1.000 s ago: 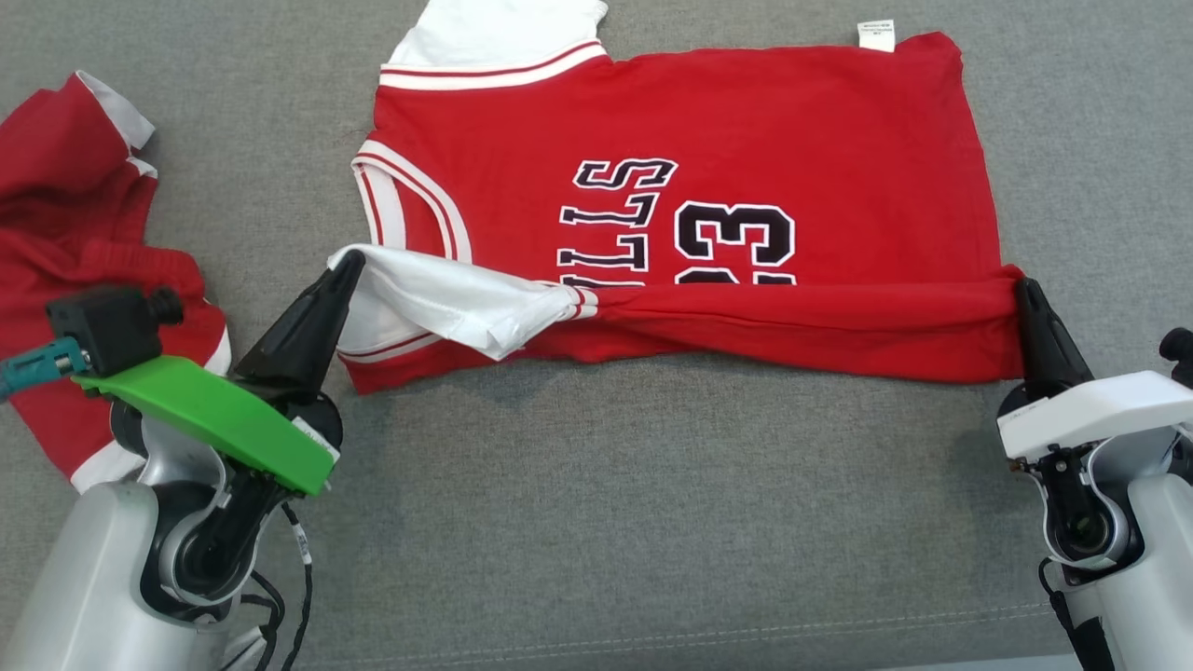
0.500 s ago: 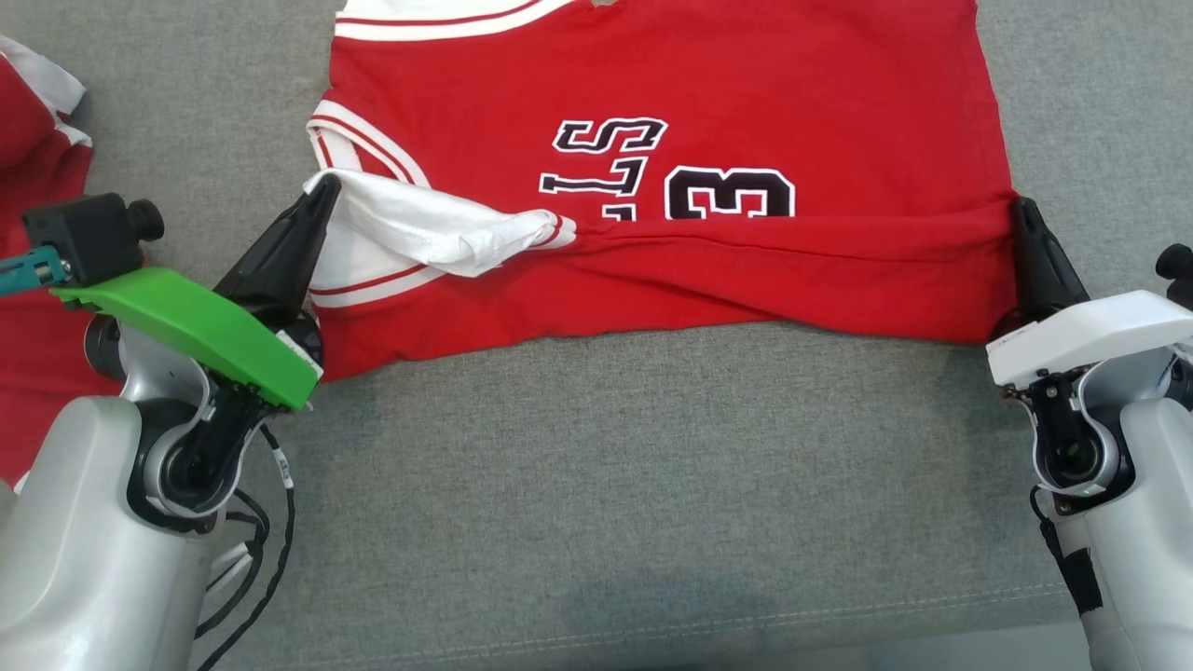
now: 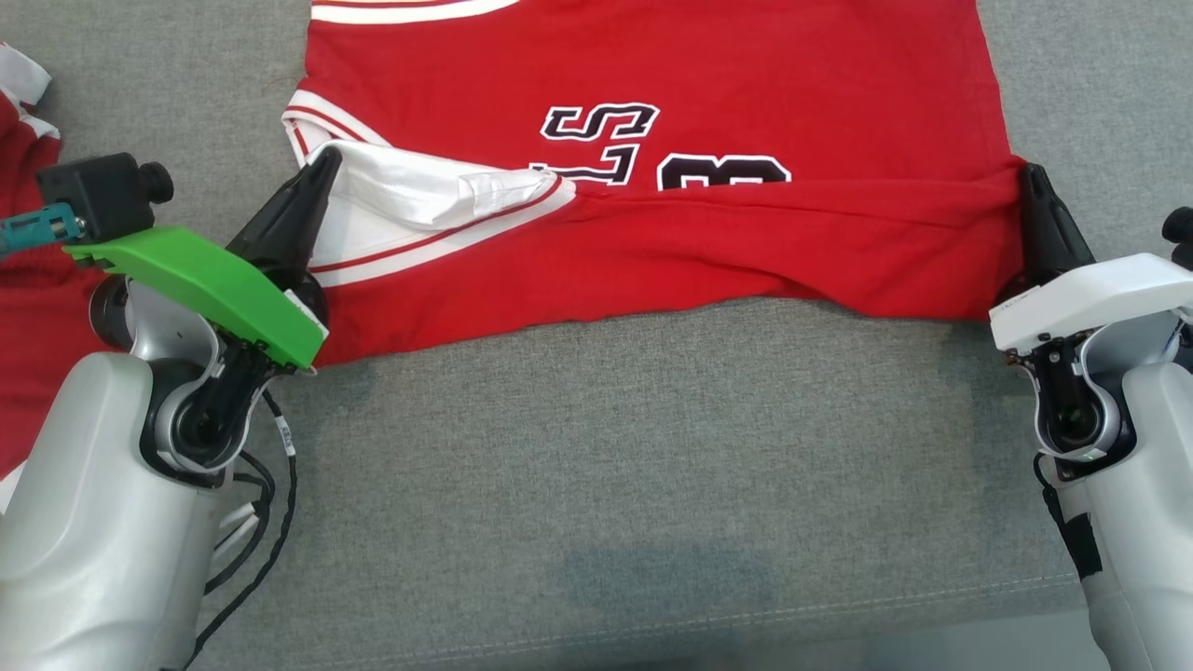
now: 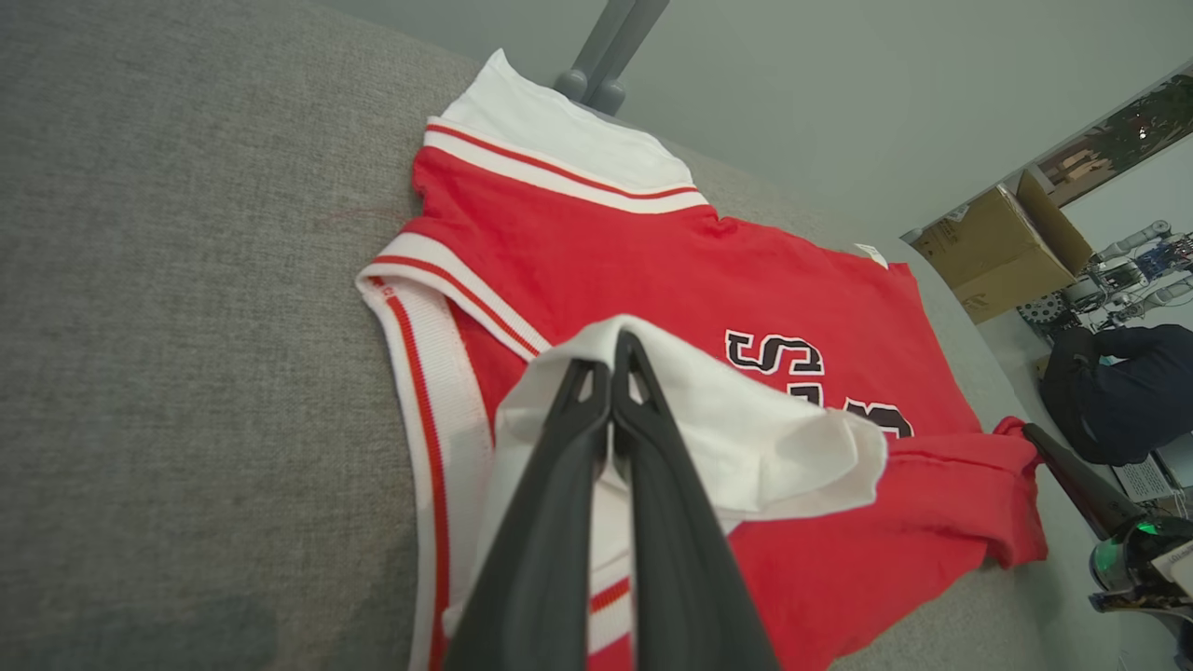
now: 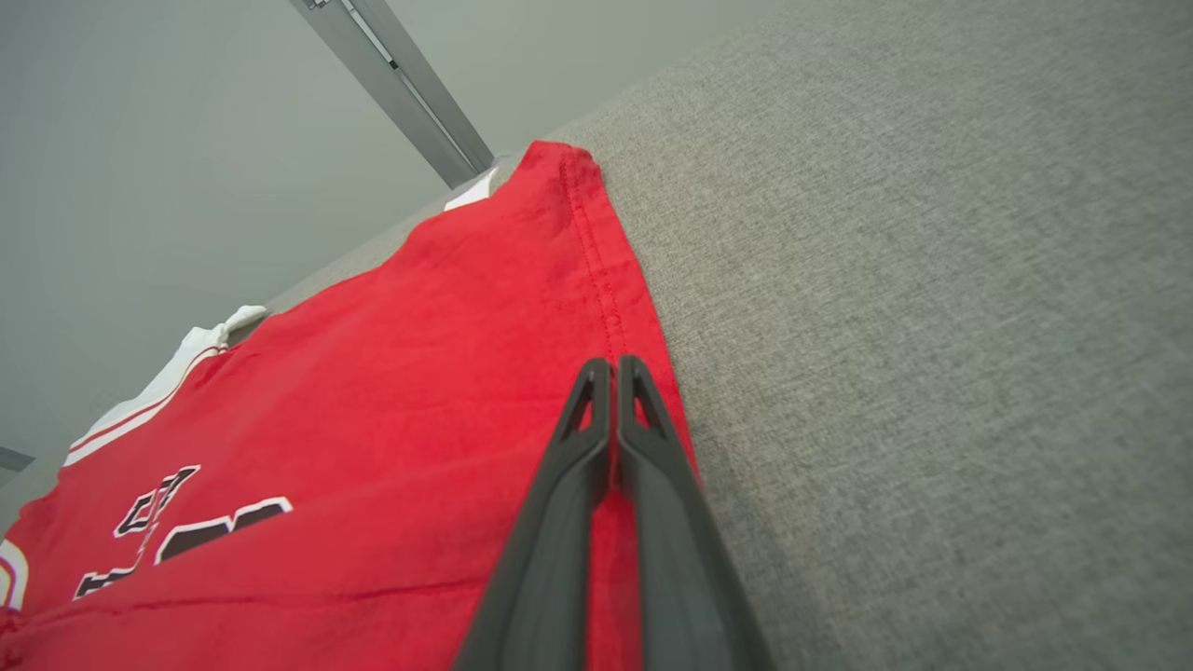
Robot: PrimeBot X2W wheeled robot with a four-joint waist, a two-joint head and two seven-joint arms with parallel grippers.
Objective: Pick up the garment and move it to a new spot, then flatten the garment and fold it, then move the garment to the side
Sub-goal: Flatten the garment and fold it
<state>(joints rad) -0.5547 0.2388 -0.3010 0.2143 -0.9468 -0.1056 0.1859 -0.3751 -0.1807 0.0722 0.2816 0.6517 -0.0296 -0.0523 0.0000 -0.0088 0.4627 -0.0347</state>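
Evidently the grey woven cushion (image 3: 596,447) serves as the folding bed, and the red basketball jersey with white trim and black lettering (image 3: 746,75) lies spread across its far half, its near long edge lifted and rolled toward the lettering, which I judge to be a lengthwise fold under way. Both ends of that edge are gripped so the fold line runs straight (the span between droops a little). The left gripper (image 3: 326,158), fingers pressed together, pinches the white sleeve cloth, and the right gripper (image 3: 1030,172), likewise clamped, pinches the red hem corner, so the jersey sits right at both fingertips.
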